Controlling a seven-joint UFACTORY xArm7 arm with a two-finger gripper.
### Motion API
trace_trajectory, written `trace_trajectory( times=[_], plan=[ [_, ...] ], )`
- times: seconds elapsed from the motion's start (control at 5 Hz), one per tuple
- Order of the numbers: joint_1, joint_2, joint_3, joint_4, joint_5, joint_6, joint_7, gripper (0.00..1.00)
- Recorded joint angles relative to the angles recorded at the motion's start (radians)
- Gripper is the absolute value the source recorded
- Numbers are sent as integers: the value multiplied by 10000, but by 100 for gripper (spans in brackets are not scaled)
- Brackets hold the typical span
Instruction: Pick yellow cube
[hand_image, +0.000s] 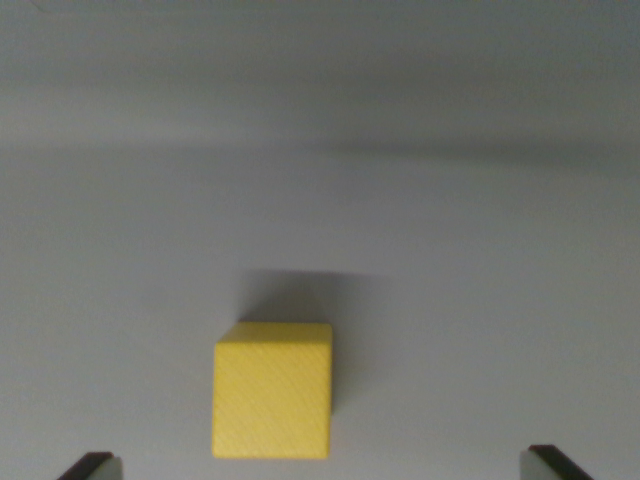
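One yellow cube (272, 390) sat on the grey surface (450, 250), left of centre between the two fingertips (92, 466) of the hand (325, 466), which hung spread wide and empty above it, apparently lined up to straddle it for a pick.

A cube (272, 392) is being shown in bright, even yellow, with a faint diagonal grain across its larger face and a slightly darker yellow along its narrow upper face. The surface (480, 250) beneath it is being seen as plain pale grey, unpatterned, shading to darker grey bands toward the top. A soft darker grey shadow is being cast just above the cube. Two fingertips (92, 466) are being glimpsed at the bottom corners, dark, nearly black, with lighter grey inner faces.
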Motion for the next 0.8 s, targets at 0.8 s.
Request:
trace_trajectory(
  times=[0.8],
  plan=[
    [82,615,50,-347,10,-856,43,0]
  ],
)
